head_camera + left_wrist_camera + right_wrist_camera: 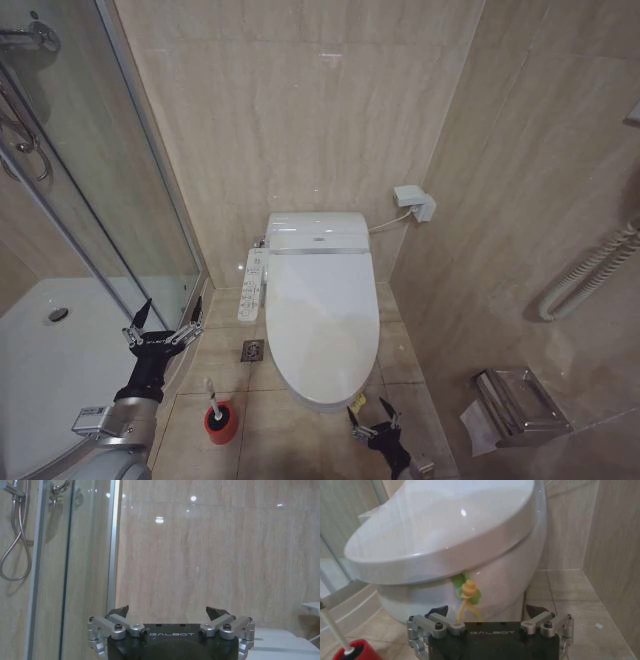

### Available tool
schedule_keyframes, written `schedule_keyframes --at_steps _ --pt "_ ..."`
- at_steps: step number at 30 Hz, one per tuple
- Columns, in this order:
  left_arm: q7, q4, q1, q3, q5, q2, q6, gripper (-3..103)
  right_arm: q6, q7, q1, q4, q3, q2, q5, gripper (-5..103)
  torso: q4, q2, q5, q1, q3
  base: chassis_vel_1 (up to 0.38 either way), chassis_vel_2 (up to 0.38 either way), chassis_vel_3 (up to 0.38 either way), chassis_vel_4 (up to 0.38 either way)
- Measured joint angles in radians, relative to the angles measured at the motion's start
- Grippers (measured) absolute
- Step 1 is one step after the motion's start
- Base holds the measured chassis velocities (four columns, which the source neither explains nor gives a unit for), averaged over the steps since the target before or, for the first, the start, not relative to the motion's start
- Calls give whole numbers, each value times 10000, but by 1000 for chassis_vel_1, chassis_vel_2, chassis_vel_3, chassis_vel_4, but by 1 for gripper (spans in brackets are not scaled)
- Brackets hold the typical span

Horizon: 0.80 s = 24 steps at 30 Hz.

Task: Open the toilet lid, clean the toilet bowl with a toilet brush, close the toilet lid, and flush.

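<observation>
Toilet lid (320, 310) is lying shut over the bowl (485, 581), yellow-green tag (466, 588) hanging off its front edge. Right gripper (372, 420) is hovering just below that tag, fingers spread wide. Brush (213, 398) is sitting in its red holder (221, 424) beside the toilet. Left gripper (160, 325) is waiting by the shower glass (110, 200), also wide open.

Bare floor (400, 360) right of toilet bowl (510, 573), wall (520, 250) probably close
</observation>
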<state>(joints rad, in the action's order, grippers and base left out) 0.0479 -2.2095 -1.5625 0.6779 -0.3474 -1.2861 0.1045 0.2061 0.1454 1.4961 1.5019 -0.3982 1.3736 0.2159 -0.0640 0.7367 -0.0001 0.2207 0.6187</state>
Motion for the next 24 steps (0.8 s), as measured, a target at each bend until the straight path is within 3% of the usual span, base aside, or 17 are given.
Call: schedule_keyframes --at_steps 20,21,24 --pt "0 0 0 0 0 0 0 100 473 64 -374 -652 -162 59 -218 101 -2 0 0 0 0 0 0 0 0" --pt "0 0 0 0 0 0 0 100 531 121 -381 -687 -157 70 -225 76 -2 1 -1 0 0 0 0 0 0" --pt "0 0 0 0 0 0 0 100 608 140 -391 -716 -133 81 -228 76 0 2 0 0 0 0 0 0 0"
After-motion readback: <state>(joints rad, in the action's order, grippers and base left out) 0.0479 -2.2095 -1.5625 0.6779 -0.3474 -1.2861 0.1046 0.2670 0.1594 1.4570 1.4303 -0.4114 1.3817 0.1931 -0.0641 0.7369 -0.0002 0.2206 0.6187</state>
